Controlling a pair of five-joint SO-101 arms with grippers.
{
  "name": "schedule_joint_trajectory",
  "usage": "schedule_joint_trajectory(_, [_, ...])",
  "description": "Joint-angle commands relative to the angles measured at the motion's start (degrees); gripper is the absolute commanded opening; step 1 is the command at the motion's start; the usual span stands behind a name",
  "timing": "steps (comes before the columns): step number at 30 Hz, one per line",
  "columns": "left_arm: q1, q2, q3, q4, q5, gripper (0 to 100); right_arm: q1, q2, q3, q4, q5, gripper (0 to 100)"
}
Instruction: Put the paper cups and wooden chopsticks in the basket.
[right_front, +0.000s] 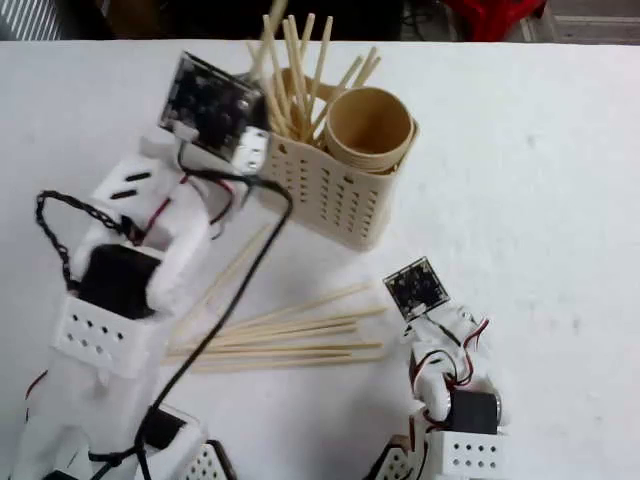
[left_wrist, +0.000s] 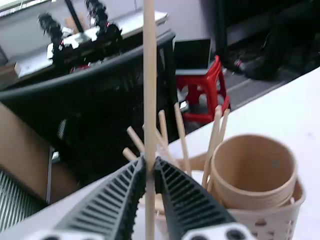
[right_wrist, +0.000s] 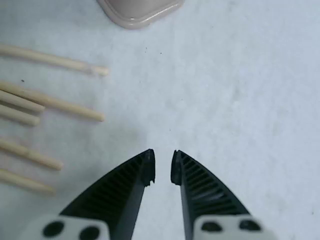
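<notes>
Paper cups (right_front: 370, 125), nested one inside another, sit in one end of the basket (right_front: 330, 195). A fanned bunch of wooden chopsticks (right_front: 295, 70) stands in the other end, leaning against the rim. The basket stands on the white bench (right_front: 540, 200), toward its far side. Your left pincer (left_wrist: 150, 165) is pressed together on an upright chopstick (left_wrist: 149, 75), which runs on above and below the tips. It hangs right at the basket's chopstick end, with the cups just beside. The loose chopsticks (right_front: 290, 335) lie flat on the bench in a rough bundle on the near side of the basket, apart from it and between your two arms. Your right pincer (right_wrist: 163, 167) hovers low over bare bench with its tips spread a little and nothing between them. The ends of the loose chopsticks lie near it to one side, and a corner of the basket shows beyond it.
</notes>
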Motion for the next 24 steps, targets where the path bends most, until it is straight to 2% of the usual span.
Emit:
schedule_joint_trajectory(1, [5.6, -1.5, -1.8, -9.4, 0.6, 2, -0.3, -0.3, 0.5, -0.5, 0.4, 7.0])
schedule_joint_trajectory(7, [7.5, 4.2, -3.6, -24.7, 0.4, 2, -0.3, -0.3, 0.5, -0.5, 0.4, 7.0])
schedule_joint_trajectory(12, [4.0, 16.6, -14.5, -25.6, 0.7, 2, -0.3, -0.3, 0.5, -0.5, 0.4, 7.0])
schedule_joint_trajectory(15, [3.1, 22.6, -22.5, -21.3, 1.2, 2, -0.3, -0.3, 0.5, -0.5, 0.4, 7.0])
schedule_joint_trajectory(19, [2.9, 27.6, -33.4, -13.5, 7.1, 3, -0.3, -0.3, 0.5, -0.5, 0.4, 7.0])
schedule_joint_trajectory(24, [2.9, 30.8, -41.8, -6.9, 9.8, 12, -0.3, -0.3, 0.5, -0.5, 0.4, 7.0])
